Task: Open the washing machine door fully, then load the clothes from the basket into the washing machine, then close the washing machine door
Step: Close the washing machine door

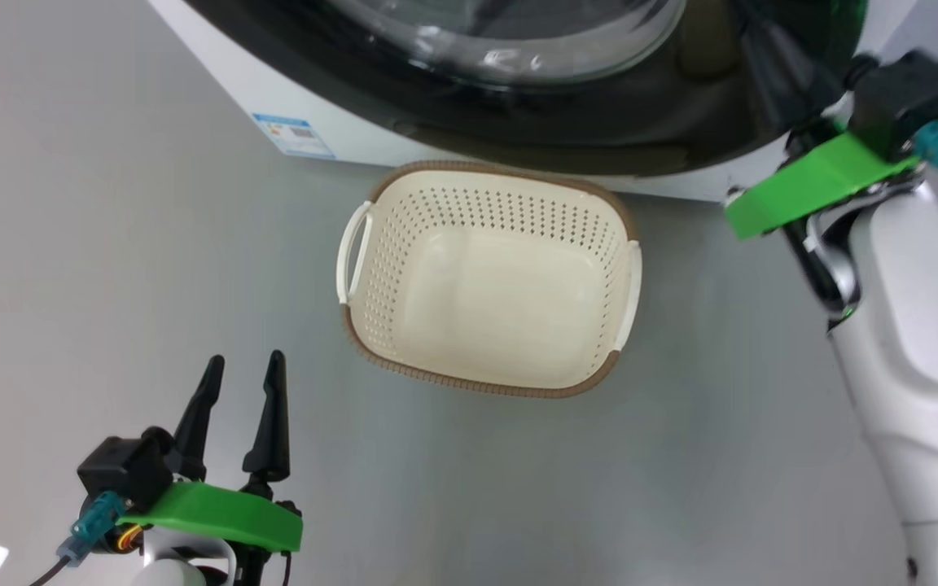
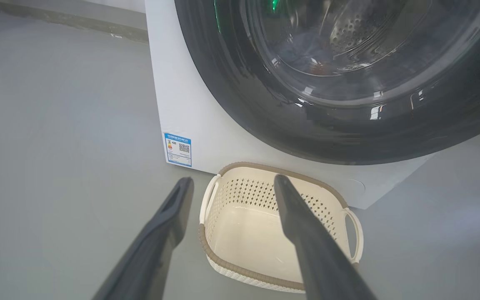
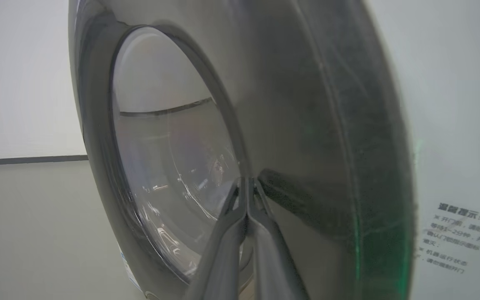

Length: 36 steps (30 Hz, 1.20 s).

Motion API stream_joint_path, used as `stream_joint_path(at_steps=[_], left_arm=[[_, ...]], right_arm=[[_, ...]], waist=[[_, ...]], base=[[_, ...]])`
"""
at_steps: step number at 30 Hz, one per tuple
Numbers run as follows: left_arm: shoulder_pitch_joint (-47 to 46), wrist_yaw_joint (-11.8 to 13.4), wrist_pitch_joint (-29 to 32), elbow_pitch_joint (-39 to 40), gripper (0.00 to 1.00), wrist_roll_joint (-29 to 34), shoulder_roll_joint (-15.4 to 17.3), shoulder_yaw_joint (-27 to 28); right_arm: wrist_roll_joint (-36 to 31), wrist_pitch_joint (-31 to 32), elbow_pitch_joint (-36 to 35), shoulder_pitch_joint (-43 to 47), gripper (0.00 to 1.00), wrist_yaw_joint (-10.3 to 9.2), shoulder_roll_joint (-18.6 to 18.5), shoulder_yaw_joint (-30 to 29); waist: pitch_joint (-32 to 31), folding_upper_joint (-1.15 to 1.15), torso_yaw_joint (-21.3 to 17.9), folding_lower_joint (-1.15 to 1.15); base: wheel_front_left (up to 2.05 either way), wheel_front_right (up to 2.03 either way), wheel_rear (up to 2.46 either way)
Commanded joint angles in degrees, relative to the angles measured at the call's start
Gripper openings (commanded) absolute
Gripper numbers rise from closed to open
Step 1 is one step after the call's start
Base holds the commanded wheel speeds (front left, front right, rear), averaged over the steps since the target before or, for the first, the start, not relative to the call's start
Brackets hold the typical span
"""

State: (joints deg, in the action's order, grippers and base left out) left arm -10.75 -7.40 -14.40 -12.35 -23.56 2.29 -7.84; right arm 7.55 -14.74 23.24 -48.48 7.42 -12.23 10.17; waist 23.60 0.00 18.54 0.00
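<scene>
The washing machine stands white and boxy, and its glossy black washing machine door stands ajar from the front. Through the glass a bluish cloth with an orange patch, the clothes, lies in the drum. The cream basket sits empty on the floor just before the machine. My left gripper hangs open, short of the basket's near left corner. My right gripper is shut on nothing, its tips pressed to the door's black ring beside the window.
Grey floor spreads to the left and in front of the basket. A blue label marks the machine's lower left corner. My pale right forearm with its green mount stands right of the basket. Printed text is on the machine front.
</scene>
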Motion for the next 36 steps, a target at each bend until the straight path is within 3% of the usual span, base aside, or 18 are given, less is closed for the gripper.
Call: stream_joint_path(at_steps=[1,11,16,22,31,33,34,35,36], left_arm=[[-0.8,-0.1,-0.6,1.4,1.00,-0.6,1.5,1.8],[-2.1,-0.1,-0.6,1.9,1.00,-1.7,1.4,-0.5],[-2.5,-0.1,-0.6,2.3,1.00,-1.9,1.3,-1.2],[-2.6,-0.1,-0.6,2.5,1.00,-1.5,1.3,-0.8],[-1.8,-0.1,-0.6,2.9,1.00,-0.5,1.2,1.4],[-1.3,-0.1,-0.6,2.9,1.00,0.0,1.2,2.1],[-0.9,-0.1,-0.6,2.9,1.00,0.3,1.2,2.5],[-0.6,-0.1,-0.6,2.9,1.00,0.7,1.2,3.0],[-0.2,-0.1,-0.6,3.0,1.00,1.0,1.2,3.6]], right_arm=[[-0.4,-0.3,-1.2,-1.4,0.00,0.07,0.4,0.2],[-3.1,-0.3,3.2,-7.2,0.00,0.07,-4.1,-0.2],[-5.2,-0.3,7.2,-10.3,0.00,0.07,-5.7,-4.1],[-6.9,-0.3,8.8,-9.9,0.00,0.07,-4.8,-6.5],[-5.0,-0.3,4.1,-3.3,0.00,0.07,-2.7,-3.4],[-3.9,-0.3,1.6,-0.4,0.29,0.07,-2.3,-2.9],[-3.4,-0.3,0.4,1.2,0.49,0.07,-2.2,-2.5],[-3.0,-0.3,-1.0,2.9,0.82,0.07,-2.0,-2.2],[-2.5,-0.3,-2.4,4.7,1.00,0.07,-1.8,-2.1]], waist=[[1.1,0.00,0.9,0.00],[2.6,0.00,2.9,0.00],[2.7,0.00,3.4,0.00],[1.7,0.00,3.2,0.00],[-1.8,0.00,0.7,0.00],[-3.2,0.00,-0.1,0.00],[-4.0,0.00,-0.6,0.00],[-4.8,0.00,-1.2,0.00],[-5.6,0.00,-1.8,0.00]], base=[[0.00,0.00,0.00],[0.00,0.00,0.00],[0.00,0.00,0.00],[0.00,0.00,0.00],[0.00,0.00,0.00],[0.00,0.00,0.00],[0.00,0.00,0.00],[0.00,0.00,0.00],[0.00,0.00,0.00]])
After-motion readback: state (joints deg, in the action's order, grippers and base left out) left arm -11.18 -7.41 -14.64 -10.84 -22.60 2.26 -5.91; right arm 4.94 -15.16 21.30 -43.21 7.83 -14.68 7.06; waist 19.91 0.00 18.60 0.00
